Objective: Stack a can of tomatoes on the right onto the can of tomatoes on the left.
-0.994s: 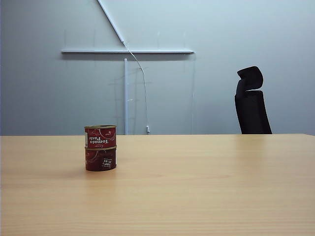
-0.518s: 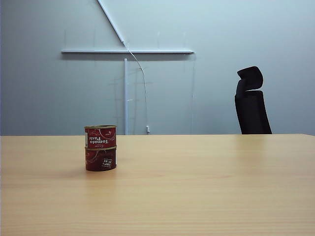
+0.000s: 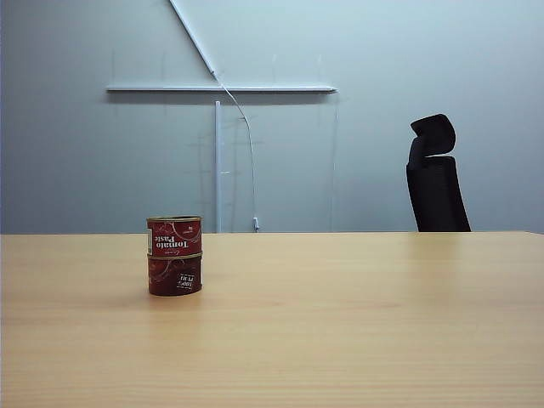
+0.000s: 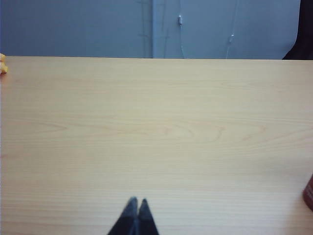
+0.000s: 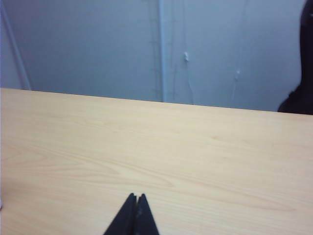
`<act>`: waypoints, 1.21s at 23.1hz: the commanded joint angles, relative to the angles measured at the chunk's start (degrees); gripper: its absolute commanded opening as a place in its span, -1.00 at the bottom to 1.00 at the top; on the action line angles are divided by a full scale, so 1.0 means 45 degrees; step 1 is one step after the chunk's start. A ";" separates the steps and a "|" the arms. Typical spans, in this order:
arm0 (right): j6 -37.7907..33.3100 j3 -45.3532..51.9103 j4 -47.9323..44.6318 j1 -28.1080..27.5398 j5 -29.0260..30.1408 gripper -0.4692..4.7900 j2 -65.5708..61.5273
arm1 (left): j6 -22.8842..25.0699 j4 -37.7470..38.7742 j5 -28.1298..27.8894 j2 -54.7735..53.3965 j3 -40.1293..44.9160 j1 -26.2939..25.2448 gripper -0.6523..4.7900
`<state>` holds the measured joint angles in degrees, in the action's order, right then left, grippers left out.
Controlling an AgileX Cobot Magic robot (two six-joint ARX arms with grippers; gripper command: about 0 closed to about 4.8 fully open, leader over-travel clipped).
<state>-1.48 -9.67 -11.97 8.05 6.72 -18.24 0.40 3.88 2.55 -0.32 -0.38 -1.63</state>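
We judge stacking done: upper red tomato-paste tin (image 3: 174, 236) sits on the lower red tin (image 3: 175, 274). Left gripper (image 4: 136, 201) and right gripper (image 5: 136, 197) hang clenched, empty (both over bare wooden table (image 3: 357, 323)); nothing more needed.

On the upper can (image 3: 174, 236) of the stack, the red label carries the words "Tomato Paste" in white, printed upside down as the can stands. The lower can (image 3: 175, 275) bears small white lettering, also upside down and too small to make out. The left pincer (image 4: 136, 201) and the right pincer (image 5: 135, 197) show plain dark fingers pressed together, with no marks on them.
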 commanded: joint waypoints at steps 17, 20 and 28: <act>0.0005 0.2142 0.0855 -0.2273 -0.0680 -0.84 0.4065 | 0.0000 -0.0107 0.0029 -0.0005 -0.0029 -0.0015 -0.77; 0.0000 0.2142 0.1103 -0.2278 -0.0777 -0.84 0.4065 | 0.0000 -0.0107 0.0049 -0.0005 -0.0029 -0.0015 -0.77; -0.0452 0.2137 0.1394 -0.2278 -0.1331 -0.84 0.4065 | 0.0000 -0.0107 0.0029 -0.0005 -0.0029 -0.0019 -0.77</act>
<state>-2.00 -0.30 -4.95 -2.22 1.30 -0.05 0.40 3.90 2.55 -0.32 -0.38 -1.67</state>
